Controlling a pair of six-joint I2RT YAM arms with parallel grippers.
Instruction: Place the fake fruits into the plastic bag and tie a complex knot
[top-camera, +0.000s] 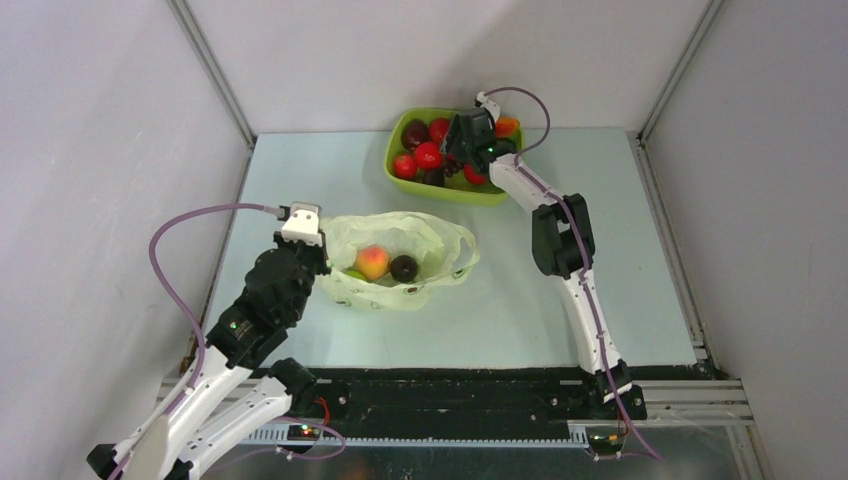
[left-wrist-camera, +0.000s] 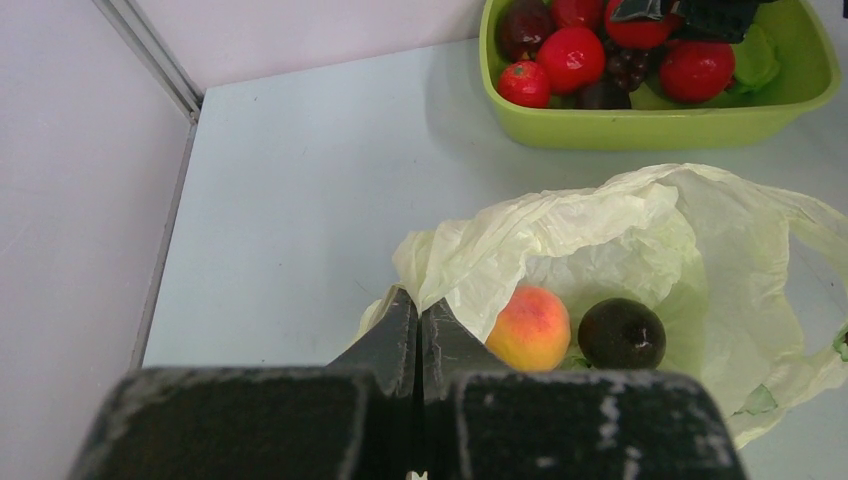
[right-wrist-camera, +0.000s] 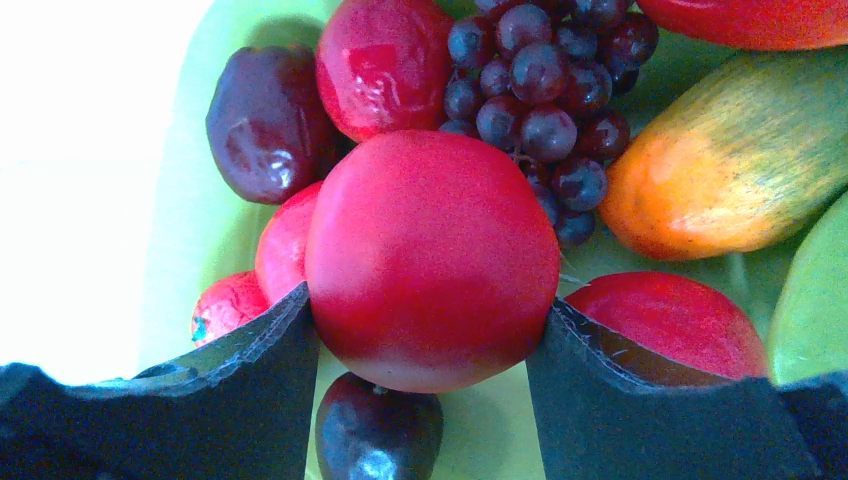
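Black fingers (right-wrist-camera: 250, 390) of the right tool (right-wrist-camera: 428, 305) are being pressed, at middling width, against both sides of a glossy red plastic apple (right-wrist-camera: 430, 240) in the rigid lime-green rectangular tray (top-camera: 440, 193). From there, the thin translucent pale green plastic bag (top-camera: 440, 240) is lying leftward and nearer the bases, open-mouthed. Its rim is being met by the fully closed left tool (left-wrist-camera: 418, 315); whether film is being pinched cannot be told.

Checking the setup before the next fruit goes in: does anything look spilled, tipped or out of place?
Nothing stands out. The peach, plum and a green fruit lie inside the open plastic bag, whose rim the left end effector pinches. The other fruits sit in the green tray, where the right end effector grips a red apple.
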